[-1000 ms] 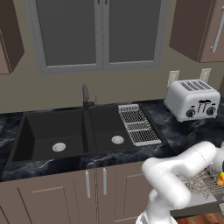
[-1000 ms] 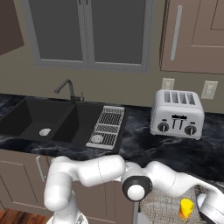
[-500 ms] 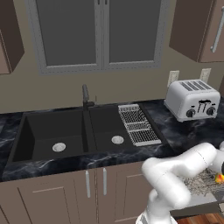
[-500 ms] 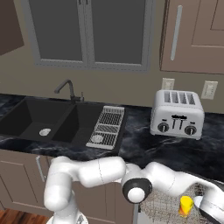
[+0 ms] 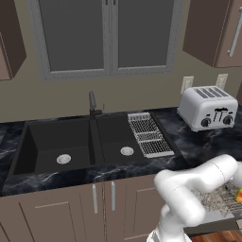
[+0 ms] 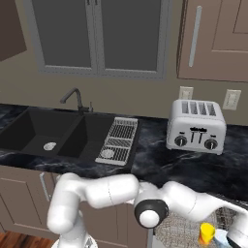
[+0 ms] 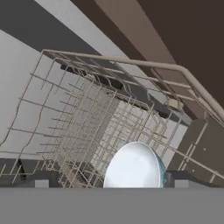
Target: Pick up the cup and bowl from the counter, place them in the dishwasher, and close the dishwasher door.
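So the arm (image 6: 184,201) was reaching way down to the right, w/ the hand over the dishwasher's wire rack (image 7: 87,122). Couldn't tell from the pics whether the hand was open or closed tbh. A pale bowl (image 7: 133,168) sat in the rack right under the hand cam. In the right base view a yellow cup (image 6: 207,233) stood in the rack too. Counter (image 5: 208,142) had a toaster (image 5: 208,108) near the sink (image 5: 75,146).
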Available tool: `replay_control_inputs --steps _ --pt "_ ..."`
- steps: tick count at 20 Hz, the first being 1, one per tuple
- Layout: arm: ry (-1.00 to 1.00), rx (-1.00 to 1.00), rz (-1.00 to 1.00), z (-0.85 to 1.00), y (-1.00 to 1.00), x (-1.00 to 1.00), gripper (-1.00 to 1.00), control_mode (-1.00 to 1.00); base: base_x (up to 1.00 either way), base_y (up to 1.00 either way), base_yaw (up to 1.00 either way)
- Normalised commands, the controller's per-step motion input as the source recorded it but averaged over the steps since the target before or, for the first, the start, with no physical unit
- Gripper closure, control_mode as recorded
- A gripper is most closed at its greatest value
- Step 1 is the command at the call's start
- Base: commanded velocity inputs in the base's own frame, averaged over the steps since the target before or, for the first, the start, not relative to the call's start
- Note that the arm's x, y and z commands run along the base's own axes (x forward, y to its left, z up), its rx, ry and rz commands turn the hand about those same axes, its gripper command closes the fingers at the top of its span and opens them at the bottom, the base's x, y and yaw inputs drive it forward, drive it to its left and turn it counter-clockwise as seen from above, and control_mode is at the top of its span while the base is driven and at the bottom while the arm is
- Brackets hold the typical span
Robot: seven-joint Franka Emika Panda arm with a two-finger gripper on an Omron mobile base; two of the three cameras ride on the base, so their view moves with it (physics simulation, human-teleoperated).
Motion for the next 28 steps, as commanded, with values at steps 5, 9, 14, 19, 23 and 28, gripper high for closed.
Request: replay_control_inputs --steps 5,9,14,19,23,28 --pt "-0.12 0.00 0.00 0.29 0.00 -0.45 -1.00 -1.00 0.00 0.00 0.00" --pt "-0.06 -0.01 0.00 0.26 0.16 -0.07 -1.00 -1.00 0.00 0.00 0.00" --pt "-0.03 -0.03 0.01 0.22 0.30 0.00 -1.00 -1.00 0.00 0.00 0.00" --pt "0.00 -0.07 0.00 0.19 0.46 0.00 -1.00 -1.00 0.00 0.00 0.00" --pt "0.00 -0.15 0.00 0.06 0.49 0.00 -1.00 -1.00 0.00 0.00 0.00" --pt "0.00 -0.19 0.00 0.07 0.35 0.00 -1.00 -1.00 0.00 0.00 0.00"
